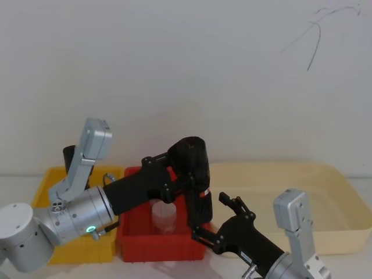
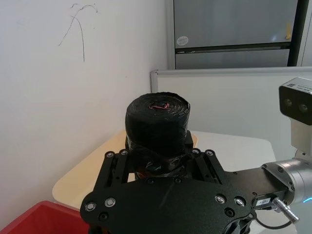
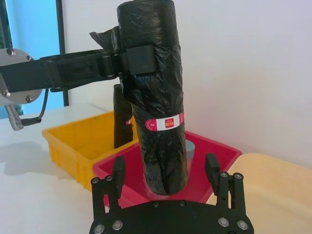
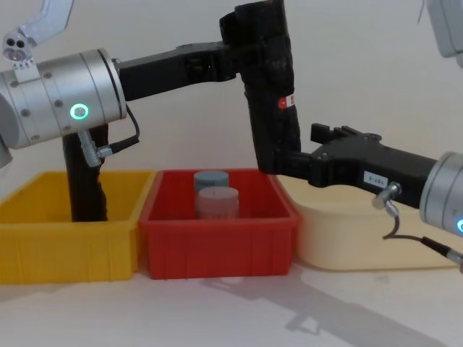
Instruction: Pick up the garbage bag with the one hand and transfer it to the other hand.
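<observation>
The garbage bag (image 3: 158,97), a long black roll with a red-and-white label (image 3: 165,122), hangs upright above the red bin (image 4: 217,246). My left gripper (image 4: 239,54), on the wrist with the green light ring, is shut on the roll's upper part, also seen in the head view (image 1: 185,168). My right gripper (image 3: 165,170) is open and straddles the roll's lower end, one finger (image 3: 118,170) on each side with a small gap. In the chest view the right gripper (image 4: 296,155) reaches in from the right at the roll's bottom.
A yellow bin (image 4: 43,246) on the left holds a second black roll (image 4: 85,181) standing upright. Two small cylindrical containers (image 4: 217,202) stand in the red bin under the bag. A cream tray (image 4: 347,238) lies to the right. A white wall is close behind.
</observation>
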